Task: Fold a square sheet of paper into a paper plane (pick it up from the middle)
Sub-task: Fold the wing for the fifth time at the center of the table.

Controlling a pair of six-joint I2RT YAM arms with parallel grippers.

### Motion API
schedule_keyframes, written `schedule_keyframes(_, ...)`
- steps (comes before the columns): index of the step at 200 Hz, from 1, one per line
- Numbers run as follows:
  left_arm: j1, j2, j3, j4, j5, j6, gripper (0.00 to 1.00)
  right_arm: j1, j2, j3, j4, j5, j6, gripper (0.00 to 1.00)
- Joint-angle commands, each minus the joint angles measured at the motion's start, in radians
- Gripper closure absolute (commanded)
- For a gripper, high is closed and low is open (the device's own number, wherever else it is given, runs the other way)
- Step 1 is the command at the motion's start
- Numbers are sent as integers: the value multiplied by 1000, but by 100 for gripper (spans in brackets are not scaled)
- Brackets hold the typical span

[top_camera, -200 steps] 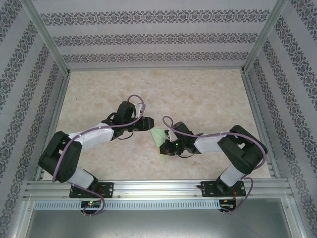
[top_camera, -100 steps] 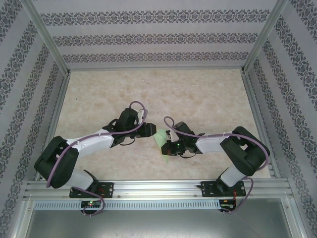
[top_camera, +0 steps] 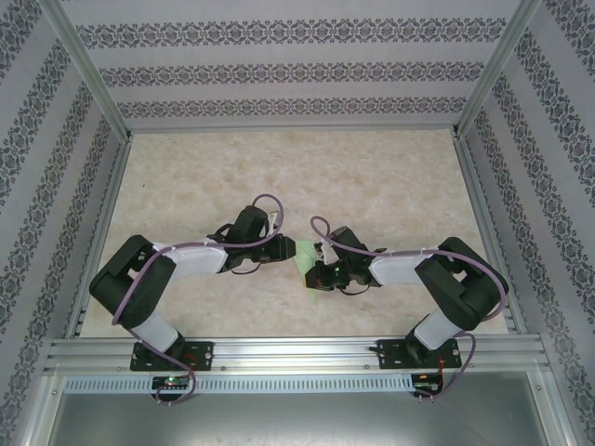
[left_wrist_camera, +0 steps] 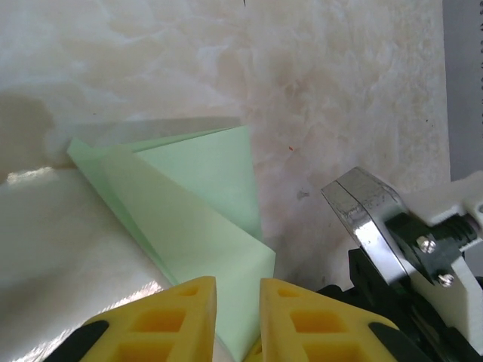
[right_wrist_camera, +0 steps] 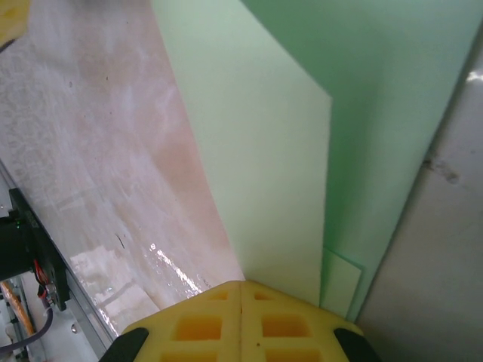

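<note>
**Left.** The yellow-fingered left claw (top_camera: 284, 249) (left_wrist_camera: 238, 302) has swung in from the left over the past second. It now meets the left edge of the pale green creased sheet of paper (top_camera: 304, 252) (left_wrist_camera: 198, 207) (right_wrist_camera: 279, 166). Its arm reaches in towards the worktop's middle. The jaws have narrowed to a slim gap, and in the left wrist view a lower corner of the sheet lies in that gap. The fingers are not yet pressed together, so the pinch is judged unfinished.

**Centre.** The sheet stands raised off the pale marbled worktop (top_camera: 372, 177). It is midway between the left and right edges and nearer the near edge than the far one. One diagonal flap laps over a second layer, so this is a part-folded form rather than a finished dart.

**Right.** The right claw (top_camera: 318, 275) (right_wrist_camera: 241, 302) has hardly moved. Its fingers are pressed fully together with the sheet's edge rising from between them, so it holds the sheet.

**Meaning for the task.** One claw anchors the sheet while the other arrives, so a further fold or a hand-over appears to be in preparation. Folding is judged to be partway done. A grip that closes off the crease could skew the layers.

**Containers.** None is in use; the sheet is borne by the claws.
</note>
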Motion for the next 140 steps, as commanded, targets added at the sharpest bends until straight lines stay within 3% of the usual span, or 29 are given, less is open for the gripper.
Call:
schedule_keyframes(1, -22, 39, 39, 75, 80, -4, 78, -19, 52, -1, -69, 93, -23, 96)
schedule_keyframes(76, -65, 80, -3, 108, 151, -12, 77, -18, 76, -3, -40, 77, 2, 96)
schedule_keyframes(140, -69, 133, 27, 58, 15, 5, 80, -15, 99, 2, -19, 70, 15, 96)
